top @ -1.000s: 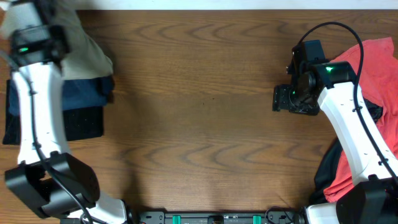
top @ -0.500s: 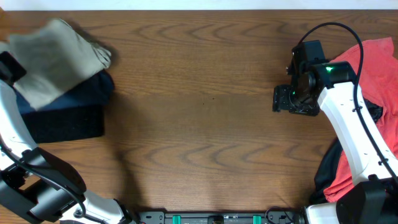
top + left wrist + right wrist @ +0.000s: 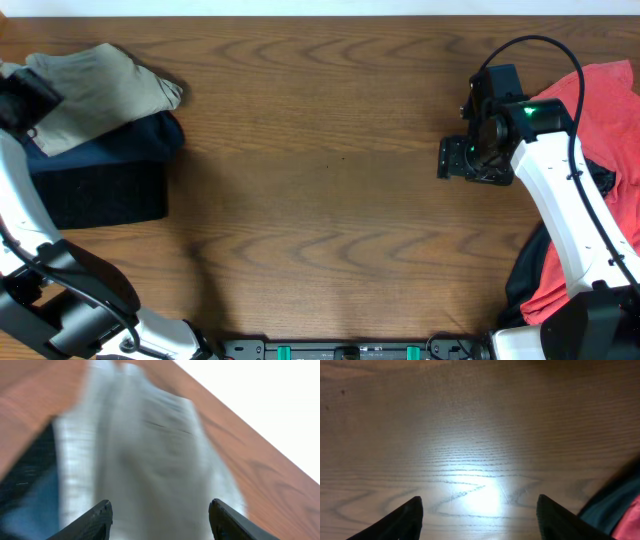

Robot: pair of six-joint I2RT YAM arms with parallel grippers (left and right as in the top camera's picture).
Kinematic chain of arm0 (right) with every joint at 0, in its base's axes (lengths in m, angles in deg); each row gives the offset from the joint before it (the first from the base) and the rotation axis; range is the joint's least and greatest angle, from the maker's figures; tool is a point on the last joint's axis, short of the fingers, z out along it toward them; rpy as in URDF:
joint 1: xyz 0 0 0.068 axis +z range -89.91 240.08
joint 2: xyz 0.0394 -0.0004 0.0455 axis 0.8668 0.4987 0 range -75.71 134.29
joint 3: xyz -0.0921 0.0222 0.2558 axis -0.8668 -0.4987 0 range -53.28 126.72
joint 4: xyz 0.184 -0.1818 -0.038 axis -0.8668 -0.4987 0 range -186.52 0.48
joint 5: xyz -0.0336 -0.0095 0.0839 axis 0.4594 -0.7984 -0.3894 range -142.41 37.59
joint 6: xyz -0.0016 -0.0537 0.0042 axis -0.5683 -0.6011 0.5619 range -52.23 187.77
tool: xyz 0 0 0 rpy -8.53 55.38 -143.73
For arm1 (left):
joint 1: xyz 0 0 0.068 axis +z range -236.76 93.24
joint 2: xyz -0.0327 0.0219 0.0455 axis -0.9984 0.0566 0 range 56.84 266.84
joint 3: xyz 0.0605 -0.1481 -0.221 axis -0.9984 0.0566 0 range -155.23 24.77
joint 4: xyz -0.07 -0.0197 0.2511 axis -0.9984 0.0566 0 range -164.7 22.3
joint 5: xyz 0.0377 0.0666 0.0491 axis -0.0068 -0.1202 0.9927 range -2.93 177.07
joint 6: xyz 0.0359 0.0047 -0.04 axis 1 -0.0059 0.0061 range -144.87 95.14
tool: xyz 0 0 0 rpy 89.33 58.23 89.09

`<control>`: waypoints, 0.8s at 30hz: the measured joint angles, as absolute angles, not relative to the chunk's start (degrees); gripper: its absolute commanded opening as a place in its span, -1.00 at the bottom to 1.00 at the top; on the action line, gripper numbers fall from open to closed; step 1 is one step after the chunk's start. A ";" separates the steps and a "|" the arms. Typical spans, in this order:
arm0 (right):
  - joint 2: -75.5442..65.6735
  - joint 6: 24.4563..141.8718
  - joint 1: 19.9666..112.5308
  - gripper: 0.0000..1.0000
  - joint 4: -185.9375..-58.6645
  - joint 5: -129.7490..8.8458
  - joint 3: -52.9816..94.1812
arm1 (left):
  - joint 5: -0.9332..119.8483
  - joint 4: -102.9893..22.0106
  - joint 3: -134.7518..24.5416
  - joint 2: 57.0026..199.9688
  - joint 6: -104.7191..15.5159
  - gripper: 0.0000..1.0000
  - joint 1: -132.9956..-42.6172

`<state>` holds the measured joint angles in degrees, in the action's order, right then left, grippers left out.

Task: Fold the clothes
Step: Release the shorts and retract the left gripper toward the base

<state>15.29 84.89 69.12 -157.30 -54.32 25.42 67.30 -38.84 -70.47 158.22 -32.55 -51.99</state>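
The pale khaki shorts (image 3: 100, 88) lie folded on top of a stack at the table's left, over a navy garment (image 3: 120, 148) and a black one (image 3: 100, 195). My left gripper (image 3: 28, 98) hovers at the stack's left end, open and holding nothing. In its wrist view, blurred khaki cloth (image 3: 150, 455) fills the space beyond the spread fingers (image 3: 102, 515). My right gripper (image 3: 455, 160) is open over bare wood (image 3: 480, 450), left of a red garment (image 3: 605, 95) and a shiny black one (image 3: 545, 265).
The wooden table (image 3: 320, 190) stretches between the left stack and the right pile. The table's far edge meets a white strip (image 3: 320, 8). A dark and red cloth corner (image 3: 625, 505) shows at the right wrist view's lower right.
The left gripper has opened, let go of the khaki shorts and drawn back to the left. The shorts have settled on the stack. The right arm has stayed put.
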 measured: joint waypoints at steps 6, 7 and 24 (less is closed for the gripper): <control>15.29 85.98 69.01 0.98 -153.98 -56.03 25.44 | 63.11 -32.70 -70.47 157.63 -31.10 0.37 -61.81; 15.29 86.11 68.90 0.98 -153.17 -56.70 25.44 | 62.85 -31.36 -70.47 157.63 -30.34 0.41 -64.02; 15.29 82.57 52.53 0.98 -162.35 -59.61 25.48 | 75.96 4.57 -70.32 157.57 -27.74 0.96 -93.37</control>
